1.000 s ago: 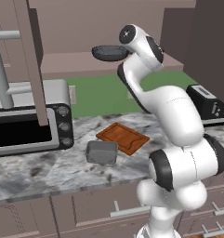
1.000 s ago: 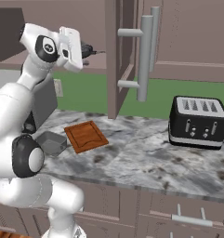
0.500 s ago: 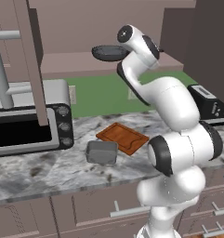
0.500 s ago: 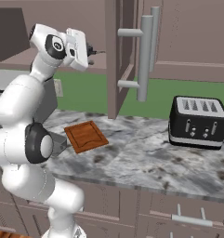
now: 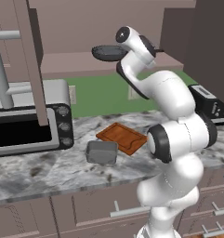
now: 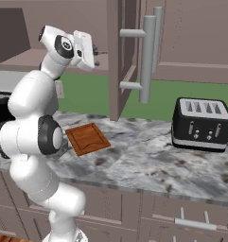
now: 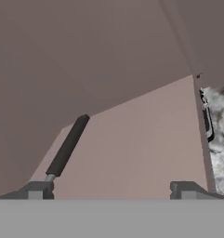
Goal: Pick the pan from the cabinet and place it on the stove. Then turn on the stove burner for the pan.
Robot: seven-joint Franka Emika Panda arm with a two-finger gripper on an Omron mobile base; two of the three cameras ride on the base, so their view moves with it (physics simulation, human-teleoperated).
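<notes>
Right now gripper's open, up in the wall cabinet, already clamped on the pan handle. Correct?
Not clamped. In the hand view the gripper is open in the cabinet, with the pan handle lying ahead of the left fingertip, not between the fingers. Nothing is held yet.

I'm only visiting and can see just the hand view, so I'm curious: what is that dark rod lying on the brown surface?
Observer: It's the handle of the pan. The left base view shows its round dark body on a shelf of the open cabinet.
Operator: Is the robot holding it?
Observer: No. The gripper is open with nothing between its fingers, and the arm reaches up to shelf height, high above the counter.
Operator: What's on that counter?
Observer: A wooden cutting board, a small grey tin and a toaster oven.
</notes>
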